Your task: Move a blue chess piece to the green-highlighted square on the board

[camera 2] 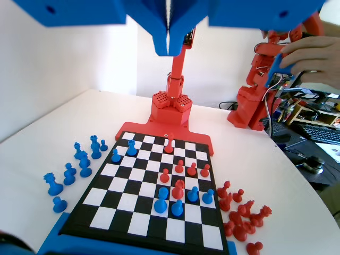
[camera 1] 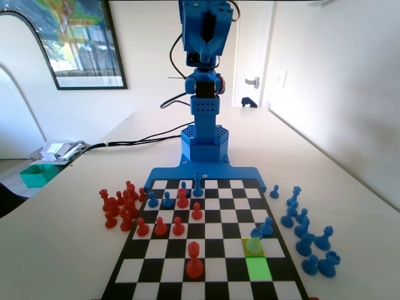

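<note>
A greenish-tinted blue piece (camera 1: 253, 245) stands on a pale yellow-green square of the board (camera 1: 187, 272), near its right side in the fixed view. The bright green-highlighted square (camera 1: 258, 269) lies directly in front of it, one row nearer the camera, and is bare. In the wrist view this piece (camera 2: 132, 147) is at the board's (camera 2: 139, 223) far left. My gripper (camera 1: 208, 44) is held high above the arm's base, far from the board. Its jaws (camera 2: 168, 32) are pressed together with nothing between them.
Blue pawns (camera 1: 267, 226) and red pawns (camera 1: 194, 259) are spread over the board. Spare blue pieces (camera 1: 306, 234) stand on the table right of the board in the fixed view, spare red ones (camera 1: 119, 206) on its left. Cables run past the arm's base.
</note>
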Tool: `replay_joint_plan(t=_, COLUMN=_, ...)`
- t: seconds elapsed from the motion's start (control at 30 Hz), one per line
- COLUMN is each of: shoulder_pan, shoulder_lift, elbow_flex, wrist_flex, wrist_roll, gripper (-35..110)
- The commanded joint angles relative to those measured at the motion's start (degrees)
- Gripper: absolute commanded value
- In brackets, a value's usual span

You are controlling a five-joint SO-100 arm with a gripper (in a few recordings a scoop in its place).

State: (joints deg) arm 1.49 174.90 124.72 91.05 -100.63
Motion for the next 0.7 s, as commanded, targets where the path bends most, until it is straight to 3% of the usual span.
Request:
replay_joint_plan(t=0.0, shoulder_pan=0.6, shoulder_lift=-0.3, elbow_flex=0.1, wrist_flex=-0.8, wrist_roll=-0.5, gripper=1)
replay_joint_plan(t=0.17, shoulder_pan=0.0, shoulder_lift=-3.4, elbow_flex=-3.5, wrist_flex=0.7, wrist_roll=-0.3, gripper=1)
replay_joint_plan(t=0.43, shoulder_pan=-0.3, shoulder_lift=-23.5, elbow_flex=-20.1, wrist_flex=6.4, wrist_roll=3.5, gripper=1)
replay_joint_plan(t=0.67, shoulder_pan=1.2, shoulder_lift=-44.1, elbow_flex=-28.0, wrist_flex=1.1, wrist_roll=15.4, gripper=1)
